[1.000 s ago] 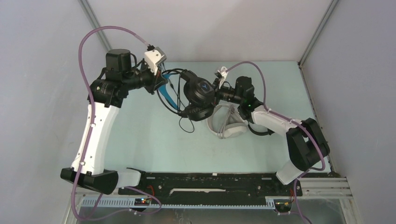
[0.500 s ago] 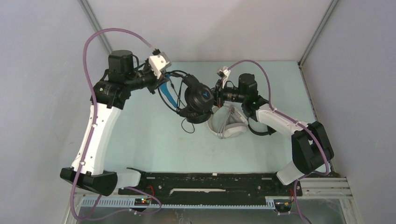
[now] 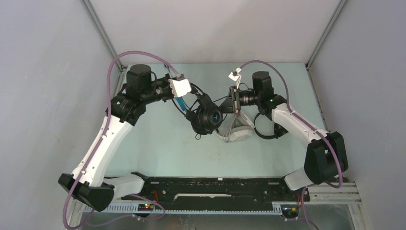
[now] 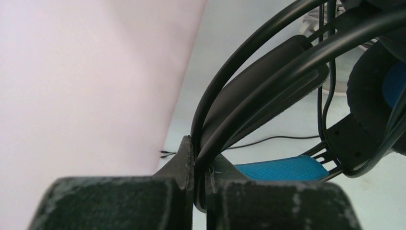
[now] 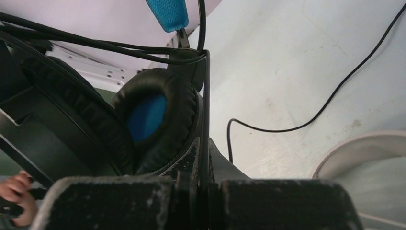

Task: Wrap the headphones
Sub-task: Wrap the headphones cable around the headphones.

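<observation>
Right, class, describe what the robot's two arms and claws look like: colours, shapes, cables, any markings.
Both the left arm and right arm have white shells and black joints. A purple cable loops along each. A green light glows on the right arm. The left claw and right claw are black and scuffed grey.

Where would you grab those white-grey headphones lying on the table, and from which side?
Probably by the slim headband of the white-grey over-ear headphones, coming straight down from above. They lie flat on the pale green table, so the band offers a narrow bar to pinch, while the rest looks too bulky.
</observation>
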Tool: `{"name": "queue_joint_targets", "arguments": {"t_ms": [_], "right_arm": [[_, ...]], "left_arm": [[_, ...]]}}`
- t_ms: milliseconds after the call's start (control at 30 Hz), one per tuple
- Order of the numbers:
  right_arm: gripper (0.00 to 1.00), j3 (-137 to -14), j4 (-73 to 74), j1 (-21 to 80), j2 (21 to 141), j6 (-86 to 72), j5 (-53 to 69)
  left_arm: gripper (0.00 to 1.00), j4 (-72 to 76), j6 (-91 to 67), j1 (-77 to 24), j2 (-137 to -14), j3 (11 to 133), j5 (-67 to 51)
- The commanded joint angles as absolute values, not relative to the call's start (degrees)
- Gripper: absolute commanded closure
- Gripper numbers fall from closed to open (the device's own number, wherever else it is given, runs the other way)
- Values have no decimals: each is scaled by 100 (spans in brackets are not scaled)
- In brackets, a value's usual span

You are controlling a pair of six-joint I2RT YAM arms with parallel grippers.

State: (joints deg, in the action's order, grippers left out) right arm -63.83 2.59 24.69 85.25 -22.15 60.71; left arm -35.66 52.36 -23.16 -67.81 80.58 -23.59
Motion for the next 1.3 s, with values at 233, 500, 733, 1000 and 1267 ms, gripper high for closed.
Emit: {"name": "queue_joint_targets", "arguments": {"t_ms": [233,500,733,1000,1267], "right_arm": [[98,-6767,-1010,1959,8283,-4053,7101],[92,-6518,-3420,1955,8463,-6353,7396],[100,-6500,-5766,2075,8778,-8056,7349],[95,-6740,-5882,2191,9031,-8158,6870],[95,-7399,-4379,2313,9123,-7328,6419]], "left_arm": [[100,-4251,6311,-2272,-6784,8121,-1969],[100,-4257,6477,-2275,-6961,8097,-1751],[100,-3859,6128,-2280,-7015,8099,-1520],[100,-3301,5701,-2276,-6751,7607,-1217],[100,-3054,5170,-2277,-6552,7185,-1353]]}}
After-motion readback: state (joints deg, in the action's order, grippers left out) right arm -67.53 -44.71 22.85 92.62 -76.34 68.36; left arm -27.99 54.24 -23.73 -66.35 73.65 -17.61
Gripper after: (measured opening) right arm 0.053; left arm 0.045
